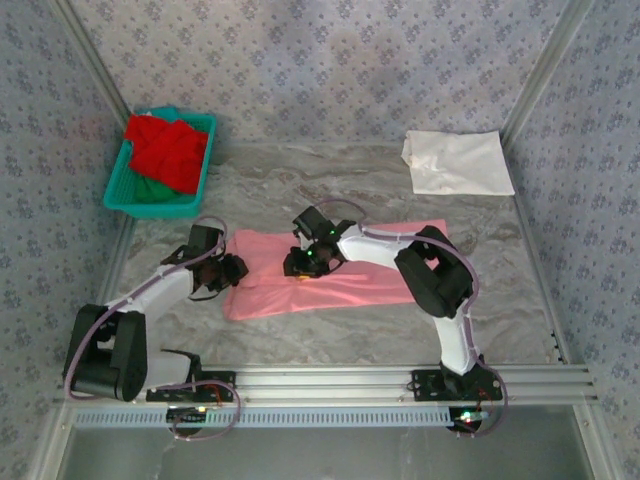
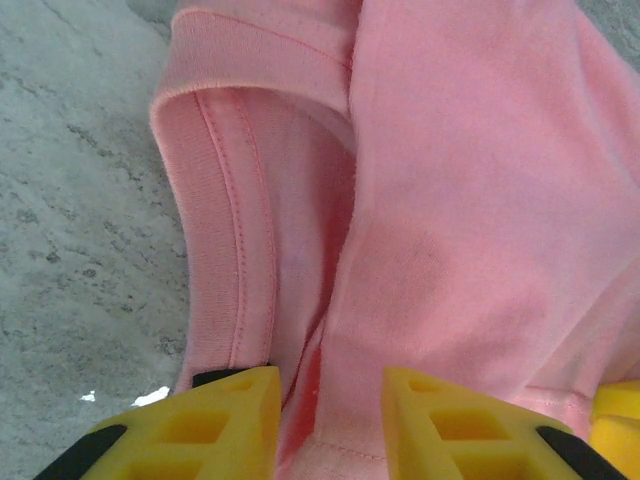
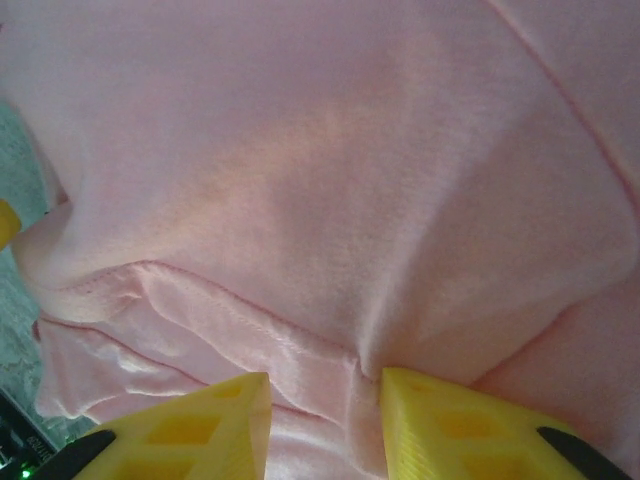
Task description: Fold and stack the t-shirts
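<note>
I am about to pinch the pink t-shirt [image 1: 330, 295] thinly inside my left gripper [image 2: 330, 405] and right gripper [image 3: 325, 405], risking it slipping out.

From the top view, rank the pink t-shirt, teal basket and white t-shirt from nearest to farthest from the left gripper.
1. Pink t-shirt: its left edge is right at the left gripper.
2. Teal basket: back left corner.
3. White t-shirt: back right, across the table.

Our grey marbled worktop [image 1: 350, 190] carries a light pink cloth t-shirt [image 1: 300, 295] centrally, a white cloth t-shirt [image 1: 458, 162] far right, a teal plastic basket [image 1: 150, 209] far left.
</note>
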